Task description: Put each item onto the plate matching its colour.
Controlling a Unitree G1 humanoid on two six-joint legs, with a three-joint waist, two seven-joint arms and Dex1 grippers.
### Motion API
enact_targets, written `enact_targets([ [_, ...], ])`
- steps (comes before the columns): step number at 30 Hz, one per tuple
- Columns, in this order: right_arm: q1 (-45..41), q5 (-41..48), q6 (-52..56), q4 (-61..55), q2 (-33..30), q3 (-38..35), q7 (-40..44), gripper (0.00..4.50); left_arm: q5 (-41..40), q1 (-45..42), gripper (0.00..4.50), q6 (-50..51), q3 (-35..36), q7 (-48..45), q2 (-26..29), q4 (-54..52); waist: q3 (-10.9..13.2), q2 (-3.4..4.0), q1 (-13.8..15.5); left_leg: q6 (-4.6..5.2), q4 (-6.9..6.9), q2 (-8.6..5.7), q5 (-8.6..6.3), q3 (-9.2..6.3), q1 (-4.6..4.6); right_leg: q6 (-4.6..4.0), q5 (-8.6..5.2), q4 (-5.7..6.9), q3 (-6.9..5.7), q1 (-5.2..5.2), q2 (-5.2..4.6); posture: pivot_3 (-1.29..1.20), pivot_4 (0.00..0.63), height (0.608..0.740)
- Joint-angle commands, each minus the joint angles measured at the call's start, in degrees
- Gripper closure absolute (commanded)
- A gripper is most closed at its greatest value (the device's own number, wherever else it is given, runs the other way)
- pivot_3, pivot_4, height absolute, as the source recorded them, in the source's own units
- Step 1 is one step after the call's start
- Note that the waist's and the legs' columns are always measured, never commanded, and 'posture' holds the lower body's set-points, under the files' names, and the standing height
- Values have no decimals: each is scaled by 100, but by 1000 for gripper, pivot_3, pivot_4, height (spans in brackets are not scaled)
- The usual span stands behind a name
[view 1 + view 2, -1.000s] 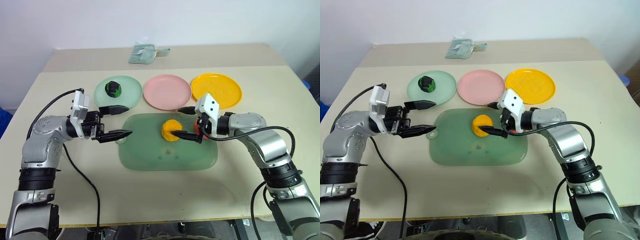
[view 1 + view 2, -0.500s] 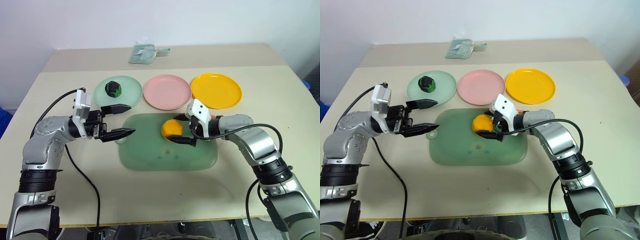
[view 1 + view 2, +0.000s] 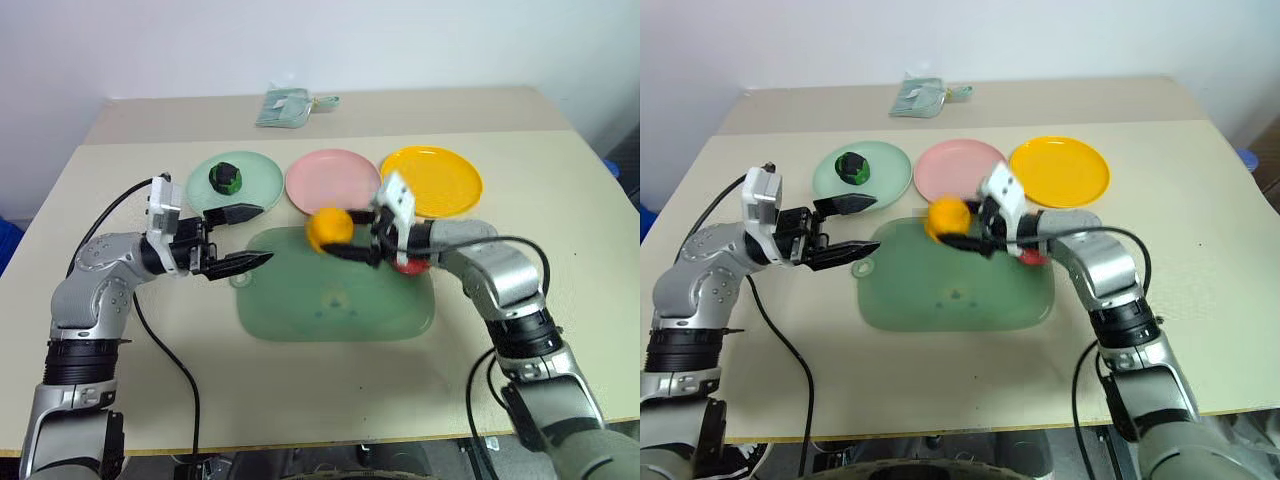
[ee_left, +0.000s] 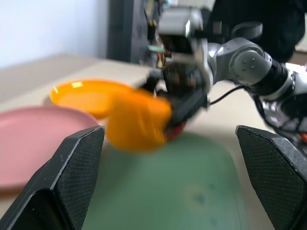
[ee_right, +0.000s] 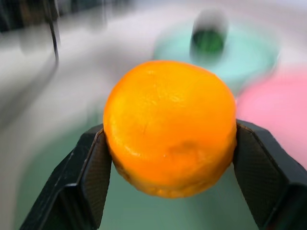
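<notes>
Now the right gripper point(image 3: 345, 240) pinches the yellow-orange lump point(image 3: 328, 228) at mid-frame above the green mat point(image 3: 335, 300), the yellow plate point(image 3: 432, 181) lying up and right of it, while the left gripper point(image 3: 237, 238) hangs spread.

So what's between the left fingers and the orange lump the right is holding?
Only bare green mat: the left wrist view looks straight from the open left fingers to the orange lump with nothing between.

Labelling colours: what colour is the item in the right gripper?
Yellow-orange; the lump shows best in the right wrist view, clamped in the right gripper.
</notes>
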Motion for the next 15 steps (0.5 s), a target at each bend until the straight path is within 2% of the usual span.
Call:
enact_targets([
  [1, -509, -246, -640, 489, 116, -645, -901, 1494, -23, -196, 0, -77, 112, 199, -24, -30, 0, 0, -4, 0, 0, 0, 0, -1, 0, 0, 0, -1, -1, 1, 0, 0, 150, 740],
  [6, -1082, -1528, -1549, 2124, -27, -571, -2384, 1494, 524, -519, 0, -716, 24, 722, -312, 303, -1, -2, 9, -33, -1, -6, 20, 1, 2, 0, 0, 0, -2, 2, -3, 0, 150, 740],
  [8, -1164, -1927, -1778, 2676, -147, -426, -2652, 1494, 579, -577, 0, -790, -9, 763, -371, 349, -1, -2, -4, -35, -2, -7, 21, 4, 2, 0, 0, 0, -1, 0, -3, 0, 150, 740],
  [12, -1242, -1949, -1800, 3438, -136, -709, -3049, 1494, 628, -572, 0, -960, -86, 671, -409, 409, -1, -2, -48, -36, -23, -5, 23, 18, 2, 0, 0, -1, 14, -13, -3, 0, 150, 740],
  [14, -1215, -1864, -1779, 3579, -175, -770, -2928, 1494, 644, -544, 0, -1006, -119, 649, -408, 421, 0, -1, -66, -38, -33, -4, 25, 27, 2, 0, 0, -1, 26, -21, -1, 0, 150, 740],
  [15, -1209, -1702, -1666, 3530, -146, -875, -2828, 997, 663, -513, 0, -1058, -135, 619, -408, 431, 0, -1, -71, -39, -37, -3, 26, 30, 2, 0, 0, -1, 29, -23, 0, 0, 150, 740],
])
